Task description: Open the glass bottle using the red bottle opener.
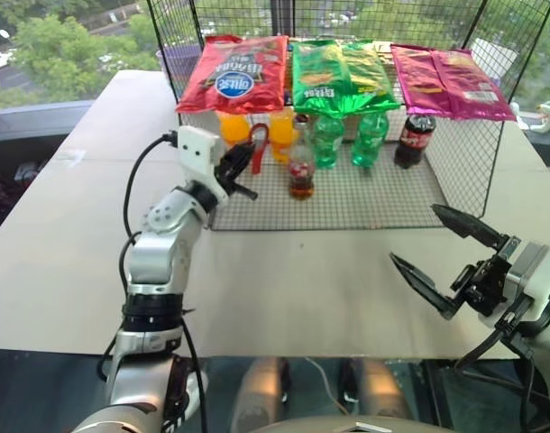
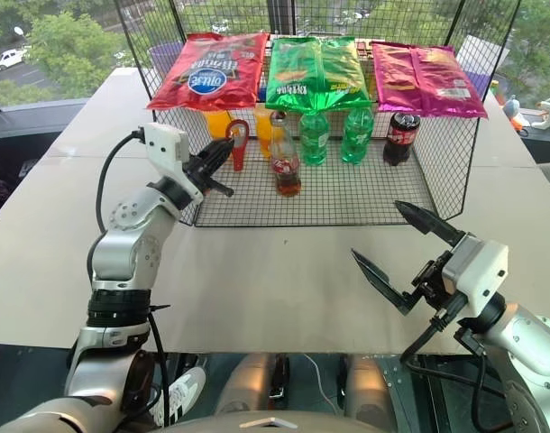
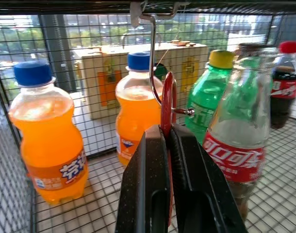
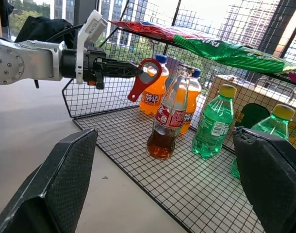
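Looking down from the head, the left gripper [image 1: 243, 167] reaches into the wire rack [image 1: 365, 203] on the desk [image 1: 284, 289], its fingers pinched tight on the red bottle opener [image 1: 258, 146]. The glass bottle [image 1: 301, 170] stands upright on the rack floor just beside it, dark liquid low down, in front of the orange soda bottles [image 1: 234, 126] and near the green bottles [image 1: 327, 140]. The cola bottle [image 1: 413, 140] stands farther to the right. The right gripper [image 1: 455, 262] hangs over the desk's near edge, well apart from the rack, fingers spread wide and holding nothing.

From the left wrist, the two fingers are closed edge-on against the opener, which hangs from a metal hook [image 3: 153, 58] fixed to the rack top. The glass bottle's red label sits close alongside.

From the right wrist, the opener tilts with its round head up near the bottle's cap [image 4: 183, 68], handle end lower.

Risks, as I judge them: the opener appears to be on the hook, so pulling straight back could snag it and twist it out of the thin edge grip. The bottle is unheld; levering the cap with nothing steadying it could tip it into its neighbours. Swinging the opener sideways off the hook could also knock the bottle's neck.
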Available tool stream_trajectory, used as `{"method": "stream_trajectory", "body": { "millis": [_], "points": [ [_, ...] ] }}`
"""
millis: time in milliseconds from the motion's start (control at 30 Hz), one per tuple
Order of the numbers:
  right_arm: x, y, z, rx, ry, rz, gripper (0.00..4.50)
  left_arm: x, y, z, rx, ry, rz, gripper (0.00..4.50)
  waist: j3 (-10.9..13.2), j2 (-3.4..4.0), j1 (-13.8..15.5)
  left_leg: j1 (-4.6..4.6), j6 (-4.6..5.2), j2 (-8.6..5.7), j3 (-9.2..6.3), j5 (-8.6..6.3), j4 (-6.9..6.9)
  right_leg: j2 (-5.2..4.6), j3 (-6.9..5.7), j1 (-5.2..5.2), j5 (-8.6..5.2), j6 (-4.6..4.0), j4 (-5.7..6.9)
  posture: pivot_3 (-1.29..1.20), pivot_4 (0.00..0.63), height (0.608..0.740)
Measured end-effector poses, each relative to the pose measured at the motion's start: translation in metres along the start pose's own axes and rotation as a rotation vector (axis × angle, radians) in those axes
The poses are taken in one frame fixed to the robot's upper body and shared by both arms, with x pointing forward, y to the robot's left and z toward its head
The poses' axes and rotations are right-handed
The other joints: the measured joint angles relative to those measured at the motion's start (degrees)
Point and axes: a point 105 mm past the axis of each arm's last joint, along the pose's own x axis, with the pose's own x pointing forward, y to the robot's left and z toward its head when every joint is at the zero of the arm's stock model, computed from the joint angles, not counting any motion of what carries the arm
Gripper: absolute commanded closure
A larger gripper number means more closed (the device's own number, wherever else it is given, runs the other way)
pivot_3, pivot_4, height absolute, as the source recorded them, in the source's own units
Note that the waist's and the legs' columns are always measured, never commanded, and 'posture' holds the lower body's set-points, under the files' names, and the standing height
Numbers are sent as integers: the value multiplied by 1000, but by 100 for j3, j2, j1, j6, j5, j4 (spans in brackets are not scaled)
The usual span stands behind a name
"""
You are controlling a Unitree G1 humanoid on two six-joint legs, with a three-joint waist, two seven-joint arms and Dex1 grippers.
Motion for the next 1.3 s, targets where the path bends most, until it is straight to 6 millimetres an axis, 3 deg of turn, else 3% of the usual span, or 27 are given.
{"method": "stream_trajectory", "body": {
  "millis": [400,1300],
  "points": [
    [0,-1,-1,-11,6,-6,0,-5,8,5,-127,21,-169,4467,0,0,-7,34,-6,4,1,3,1,1,11,8,-1,-2,29,0,150,740],
    [2,2,-3,-15,12,-6,0,-17,11,14,-339,74,-181,4467,0,3,-36,43,-16,25,21,-3,-16,2,36,0,-3,-4,24,0,150,740]
  ]
}}
